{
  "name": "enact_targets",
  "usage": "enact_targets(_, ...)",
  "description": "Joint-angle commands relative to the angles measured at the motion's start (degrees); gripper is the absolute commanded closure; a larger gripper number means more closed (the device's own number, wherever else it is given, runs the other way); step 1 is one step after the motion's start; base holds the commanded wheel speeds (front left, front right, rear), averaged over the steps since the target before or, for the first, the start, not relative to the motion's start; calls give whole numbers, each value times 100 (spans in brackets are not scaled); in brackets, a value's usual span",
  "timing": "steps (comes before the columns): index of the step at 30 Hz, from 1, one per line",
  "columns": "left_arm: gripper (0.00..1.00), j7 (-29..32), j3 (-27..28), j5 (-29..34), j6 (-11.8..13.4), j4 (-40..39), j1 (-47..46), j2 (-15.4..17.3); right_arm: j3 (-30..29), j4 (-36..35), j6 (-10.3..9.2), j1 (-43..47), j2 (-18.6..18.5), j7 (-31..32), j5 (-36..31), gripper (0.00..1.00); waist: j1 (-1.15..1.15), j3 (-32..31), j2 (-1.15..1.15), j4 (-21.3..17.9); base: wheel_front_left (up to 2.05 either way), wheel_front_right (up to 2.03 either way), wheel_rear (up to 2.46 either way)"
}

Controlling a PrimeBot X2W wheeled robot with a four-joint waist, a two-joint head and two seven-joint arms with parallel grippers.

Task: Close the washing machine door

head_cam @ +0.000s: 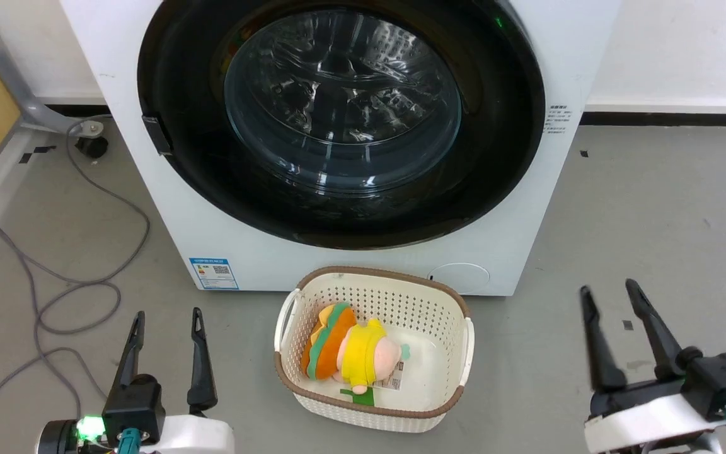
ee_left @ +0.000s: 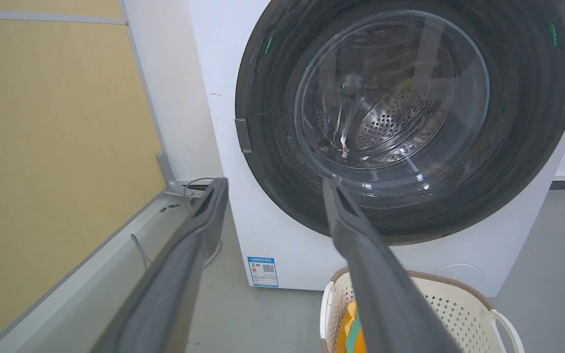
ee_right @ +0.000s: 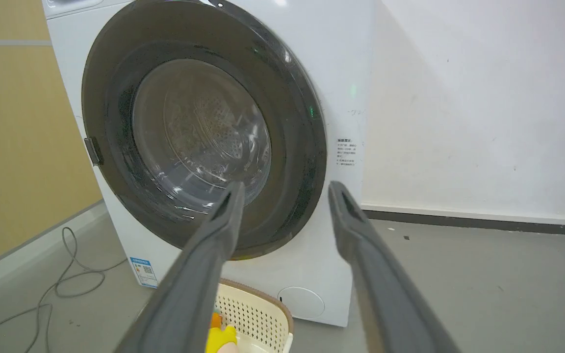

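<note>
From where I stand, the washing machine door (head_cam: pixel 341 120) looks flush against the washing machine (head_cam: pixel 527 252). The left gripper (head_cam: pixel 168 313) and right gripper (head_cam: pixel 608 287) hang spread and empty, well back. Only a confirming push seems left.

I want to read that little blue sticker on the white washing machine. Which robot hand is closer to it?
Left. The left hand is close in front of the small blue sticker; the right hand is far across, past the cream perforated basket.

A white wall (ee_right: pixel 483 98) is standing behind a grey floor (head_cam: pixel 653 208), a black baseboard (head_cam: pixel 672 118) is running between them, and a yellow panel (ee_left: pixel 57 147) is closing the left side.
</note>
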Motion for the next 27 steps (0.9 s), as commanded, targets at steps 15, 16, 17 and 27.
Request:
enact_targets(15,100,41,-5,-32,-99,14,43,-17,-4,-20,0,79,4,40,-7,100,1,-18,0,66,0,0,0)
enact_targets(16,100,52,-4,-31,-105,11,42,-18,-3,-23,0,80,4,52,-11,100,1,-19,0,65,0,0,0)
enact_targets(17,100,64,-3,-30,-112,9,40,-20,-3,-25,0,81,4,63,-16,100,1,-20,0,65,0,0,0)
enact_targets(27,100,181,7,-22,-176,-17,26,-33,6,-51,-1,89,7,181,-60,100,1,-29,0,61,0,0,0)
